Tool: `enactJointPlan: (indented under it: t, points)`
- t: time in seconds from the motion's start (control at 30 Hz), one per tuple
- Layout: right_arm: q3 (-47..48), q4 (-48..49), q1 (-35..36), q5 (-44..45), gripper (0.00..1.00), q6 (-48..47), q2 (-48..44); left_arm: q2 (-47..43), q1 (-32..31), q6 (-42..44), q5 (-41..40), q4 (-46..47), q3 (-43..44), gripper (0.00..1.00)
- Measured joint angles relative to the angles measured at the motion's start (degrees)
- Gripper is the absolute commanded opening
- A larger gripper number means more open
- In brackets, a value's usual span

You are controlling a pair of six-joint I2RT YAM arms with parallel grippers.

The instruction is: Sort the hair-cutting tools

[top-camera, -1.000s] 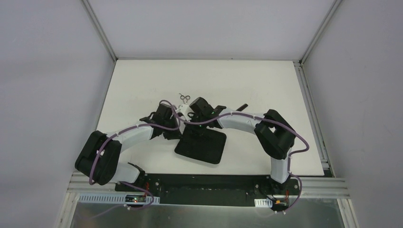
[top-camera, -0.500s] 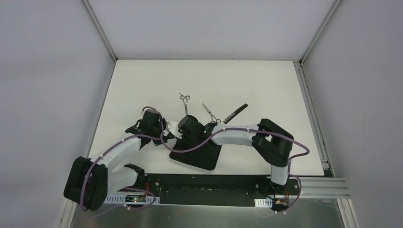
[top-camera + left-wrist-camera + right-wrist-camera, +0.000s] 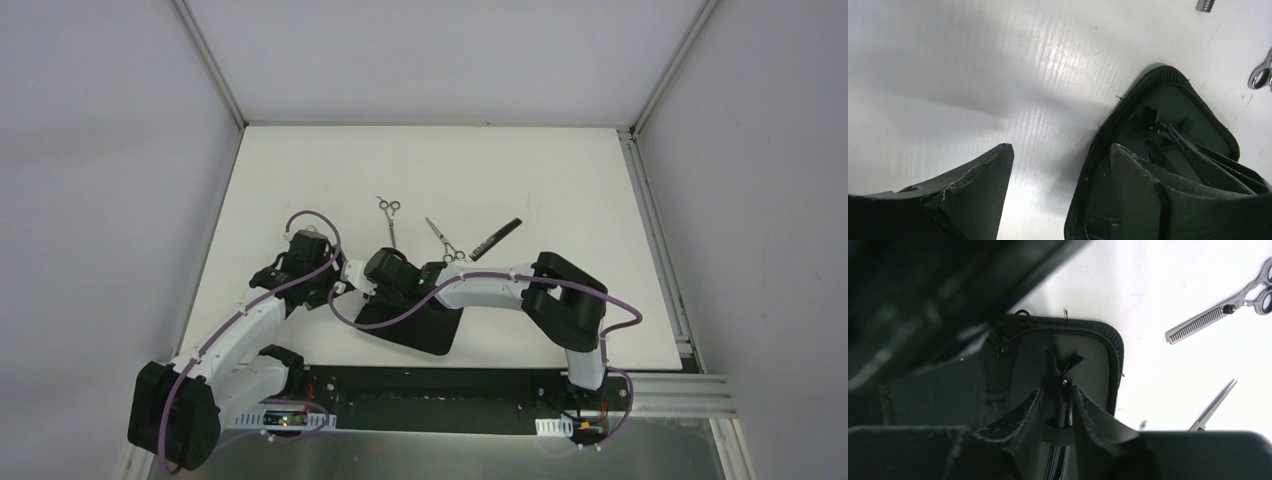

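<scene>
The black zip case lies open near the front edge. My right gripper hovers over its inside, jaws a little apart on either side of a slim black tool tucked under an elastic loop. My left gripper stands open over bare table at the left rim of the case, holding nothing. On the table beyond lie silver ring-handled scissors, a second pair of scissors and a thin black stick-like tool. The right wrist view shows toothed thinning scissors and a plain blade tip.
Both wrists, the left gripper and the right gripper, crowd together over the case's left end. The white table stretches bare behind and to the right of the tools. Grey walls enclose it; a black rail runs along the front.
Both arms drew back toward the near edge, uncovering the scissors. The left gripper opened wide. The right jaws eased apart slightly. The case slid a little toward the near left.
</scene>
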Motion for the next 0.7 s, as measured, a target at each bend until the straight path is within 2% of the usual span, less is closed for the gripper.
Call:
enactJointPlan:
  t: [0.13, 0.23, 0.3, 0.43, 0.53, 0.6, 0.7]
  points:
    - [1.2, -0.7, 0.0, 0.5, 0.46, 2.0, -0.3, -0.4, 0.1, 1.6, -3.8, -3.5, 2.7, 0.90]
    - [2.2, -2.2, -0.1, 0.9, 0.53, 4.5, -1.6, -0.8, 0.1, 2.6, -5.5, -5.4, 5.2, 0.93]
    - [2.5, -3.1, -0.3, 1.4, 0.59, 6.8, -2.9, -1.5, 0.1, 3.6, -5.8, -6.3, 6.8, 0.98]
    - [2.5, -6.1, -2.7, 3.6, 0.62, 12.1, -7.3, -3.9, 0.1, 4.4, -6.1, -7.9, 8.6, 0.99]
    - [2.4, -7.6, -5.6, 6.2, 0.68, 17.1, -11.3, -6.4, 0.1, 4.7, -6.5, -9.5, 8.6, 0.99]
    - [1.7, -8.0, -8.1, 9.4, 0.76, 21.4, -14.9, -8.4, 0.1, 4.6, -6.6, -10.7, 8.6, 0.99]
    - [0.7, -9.0, -11.7, 14.5, 0.92, 28.0, -20.0, -9.4, 0.1, 3.8, -5.0, -11.6, 8.6, 0.99]
